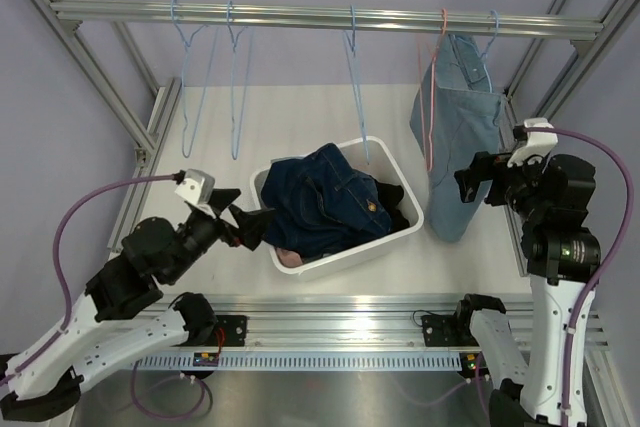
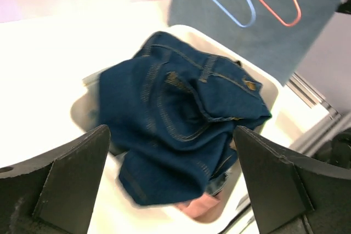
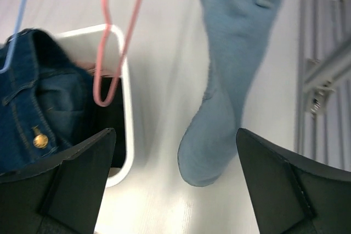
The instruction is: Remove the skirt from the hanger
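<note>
A light blue denim skirt (image 1: 457, 137) hangs from a hanger on the metal rail (image 1: 310, 17) at the right; its lower end reaches the table. It also shows in the right wrist view (image 3: 230, 69) and the left wrist view (image 2: 258, 31). My right gripper (image 1: 472, 179) is open and empty just right of the skirt's lower part (image 3: 175, 190). My left gripper (image 1: 238, 219) is open and empty at the left rim of the white bin (image 1: 395, 162), facing dark denim clothes (image 2: 181, 113).
The white bin in the middle holds dark blue denim (image 1: 325, 202) and a pink garment (image 2: 200, 206). A pink hanger (image 1: 432, 97) and blue hangers (image 1: 190, 77) hang from the rail. Frame posts stand at both sides.
</note>
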Controlling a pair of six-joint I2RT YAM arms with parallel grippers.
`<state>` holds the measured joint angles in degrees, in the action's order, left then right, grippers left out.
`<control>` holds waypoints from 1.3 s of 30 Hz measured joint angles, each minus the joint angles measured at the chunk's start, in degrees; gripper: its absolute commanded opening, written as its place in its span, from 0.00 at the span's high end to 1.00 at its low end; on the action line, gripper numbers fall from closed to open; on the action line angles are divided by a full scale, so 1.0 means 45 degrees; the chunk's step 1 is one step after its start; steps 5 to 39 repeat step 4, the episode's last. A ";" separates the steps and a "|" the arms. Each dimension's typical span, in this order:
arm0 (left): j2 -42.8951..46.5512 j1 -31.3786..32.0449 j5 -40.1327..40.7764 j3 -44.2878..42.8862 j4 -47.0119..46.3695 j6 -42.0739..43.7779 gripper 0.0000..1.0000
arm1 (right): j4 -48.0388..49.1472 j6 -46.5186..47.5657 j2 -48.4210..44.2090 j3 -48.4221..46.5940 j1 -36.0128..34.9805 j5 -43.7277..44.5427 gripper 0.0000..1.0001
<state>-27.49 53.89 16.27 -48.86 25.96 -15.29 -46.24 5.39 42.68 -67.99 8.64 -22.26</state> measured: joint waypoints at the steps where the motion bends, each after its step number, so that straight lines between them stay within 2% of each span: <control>1: 0.0452 0.0000 0.0248 0.0141 0.0180 -0.0024 0.01 | 0.0024 -0.0243 -0.0267 0.0141 0.0000 0.0554 0.01; 4: 0.1734 0.0000 0.0874 0.0573 0.0743 -0.0102 0.01 | 0.0092 -0.0758 -0.1069 0.0661 0.0005 0.1710 0.00; 39: 0.1734 0.0000 0.0874 0.0573 0.0743 -0.0102 0.01 | 0.0092 -0.0758 -0.1069 0.0661 0.0005 0.1710 0.00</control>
